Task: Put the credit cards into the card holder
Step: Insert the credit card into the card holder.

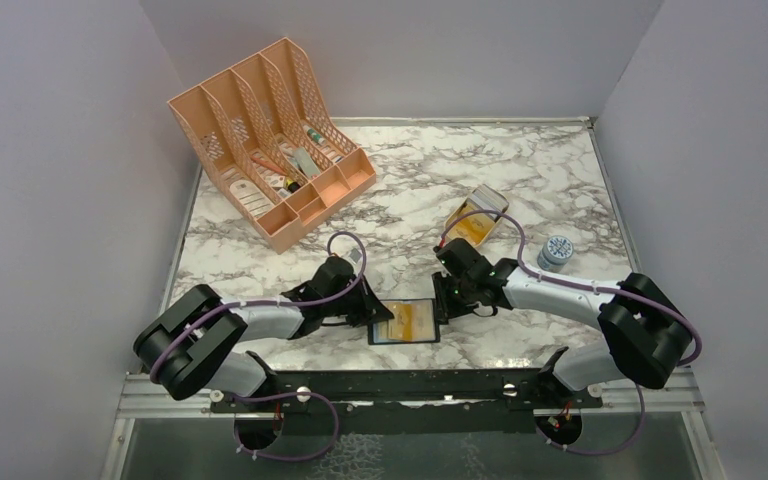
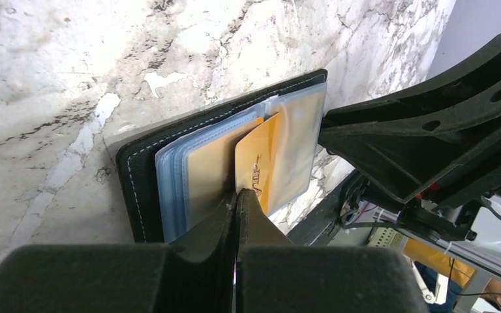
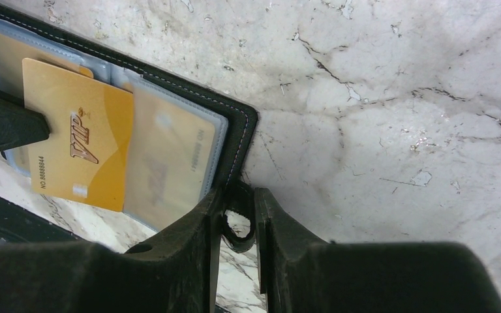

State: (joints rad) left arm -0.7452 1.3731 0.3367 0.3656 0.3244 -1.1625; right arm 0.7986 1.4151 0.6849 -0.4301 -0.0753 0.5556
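Left gripper point(image 2: 237, 195) is pinching the gold card point(image 2: 258, 163) by one edge, fingers fully together on it. The card holder point(image 2: 140, 189) is lying open on the surface point(image 3: 398, 98) between the two grippers, and the card is resting across its clear sleeves point(image 2: 300, 130). I can't tell if the front edge is in a pocket yet.

Right gripper point(image 3: 238, 195) is straddling the snap tab on the opposite side of the holder, not closed on it yet.

To do this well I'd be squaring the card to a sleeve mouth first, since it's looking a bit skewed. Then I'd be sliding it flat and low rather than pressing down.

Room-wise, the right gripper is sitting right against the holder, so the slide is going to be short. The gold tin point(image 1: 478, 213) and little jar point(image 1: 557, 252) are sitting well behind the holder, with the peach organiser point(image 1: 270, 160) further off.
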